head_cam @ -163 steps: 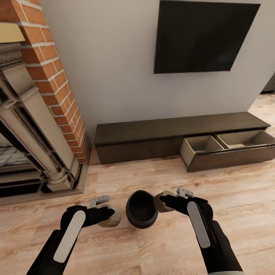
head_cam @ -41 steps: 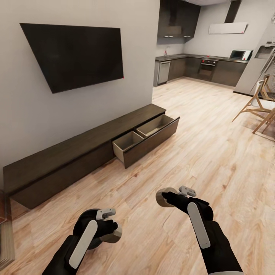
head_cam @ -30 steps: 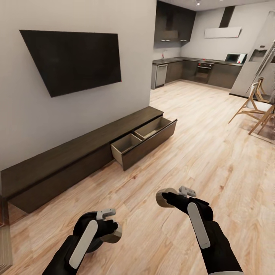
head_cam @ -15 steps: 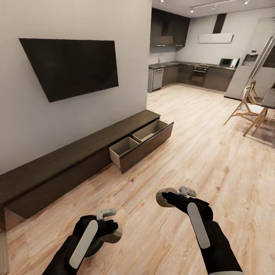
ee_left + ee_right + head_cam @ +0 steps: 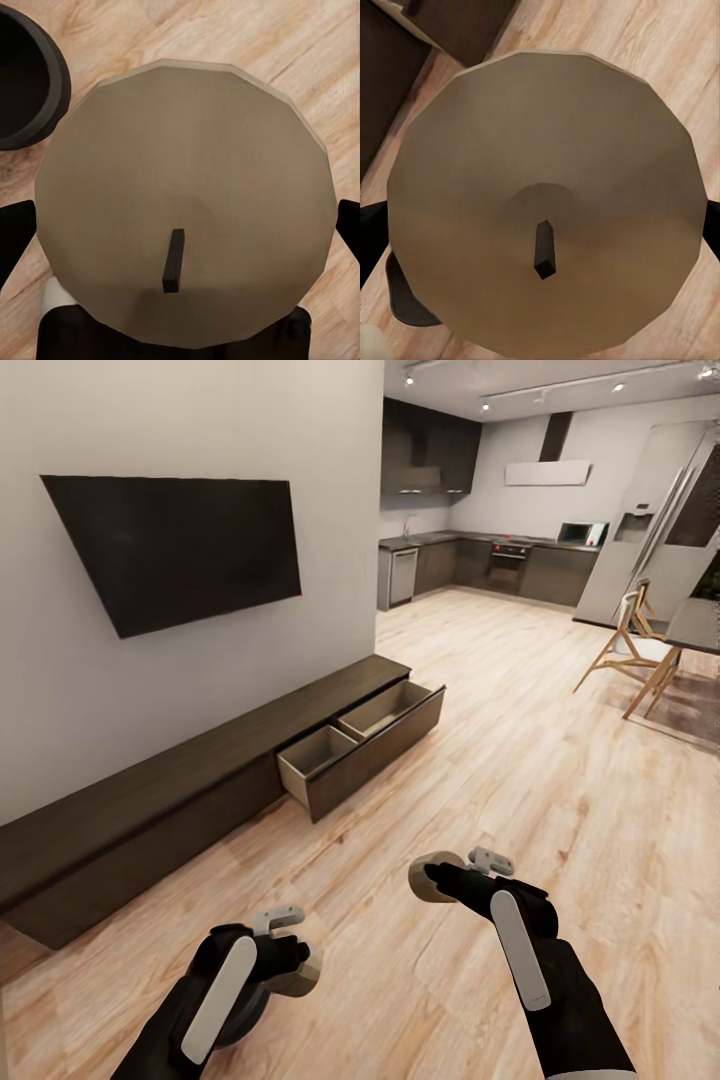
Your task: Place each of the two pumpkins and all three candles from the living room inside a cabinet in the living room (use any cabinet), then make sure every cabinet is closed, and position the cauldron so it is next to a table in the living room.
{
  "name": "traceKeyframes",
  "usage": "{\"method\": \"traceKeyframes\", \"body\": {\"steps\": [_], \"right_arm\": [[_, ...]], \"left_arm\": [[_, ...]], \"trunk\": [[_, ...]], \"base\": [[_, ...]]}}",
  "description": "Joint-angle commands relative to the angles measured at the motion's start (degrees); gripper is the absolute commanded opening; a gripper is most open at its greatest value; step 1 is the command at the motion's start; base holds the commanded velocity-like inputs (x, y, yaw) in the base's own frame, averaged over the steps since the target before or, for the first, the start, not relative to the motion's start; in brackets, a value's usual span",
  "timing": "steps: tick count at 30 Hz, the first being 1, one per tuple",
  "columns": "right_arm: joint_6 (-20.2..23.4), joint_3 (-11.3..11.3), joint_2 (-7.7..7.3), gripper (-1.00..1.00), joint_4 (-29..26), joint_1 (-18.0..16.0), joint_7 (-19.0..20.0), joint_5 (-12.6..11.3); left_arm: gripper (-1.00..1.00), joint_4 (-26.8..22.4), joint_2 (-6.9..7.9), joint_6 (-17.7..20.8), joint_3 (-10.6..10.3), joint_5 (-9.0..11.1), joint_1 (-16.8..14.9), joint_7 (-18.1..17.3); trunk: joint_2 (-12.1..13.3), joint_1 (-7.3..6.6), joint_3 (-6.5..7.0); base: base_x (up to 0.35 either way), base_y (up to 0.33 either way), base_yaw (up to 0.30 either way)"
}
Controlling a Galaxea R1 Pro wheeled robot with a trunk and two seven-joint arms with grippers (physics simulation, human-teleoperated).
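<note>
Each gripper is clamped on a candle: the left candle [image 5: 187,206] sits wick-up between black fingers [image 5: 15,236], and the right candle [image 5: 547,202] is held the same way. In the head view the left gripper [image 5: 290,960] carries its candle low over the floor [image 5: 560,780], with the dark cauldron [image 5: 240,1010] just under and behind that arm, while the right gripper [image 5: 435,880] holds its candle forward at mid-height. The cabinet [image 5: 200,760] runs along the wall under the TV [image 5: 170,545], well apart from both grippers, and its drawer [image 5: 360,745] stands pulled open, pale inside, split into two compartments that look bare from here. The step in hand seems to be carrying two candles toward that drawer. The next move calls for rolling closer and turning toward the cabinet until the drawer lies within reach, then lowering each candle into a compartment before letting go. No pumpkins are visible here.
</note>
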Motion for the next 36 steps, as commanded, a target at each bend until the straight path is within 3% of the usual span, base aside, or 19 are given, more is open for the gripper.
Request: {"method": "traceKeyframes", "body": {"steps": [1, 36], "right_arm": [[0.19, -0.09, 0.04, -1.00, -0.06, -0.05, -0.50, -0.61], [0.02, -0.47, 0.11, -1.00, 2.14, -0.05, -0.47, -0.61]], "left_arm": [[-1.00, -0.06, 0.00, 0.11, -0.04, 0.59, -0.04, 0.61], [-1.00, -0.09, -0.02, 0.11, -0.20, 0.55, -0.04, 0.61]], "trunk": [[-0.07, 0.02, 0.01], [-0.07, 0.02, 3.15]], "base": [[0.000, 0.000, -0.079], [0.000, 0.000, -0.082]]}}
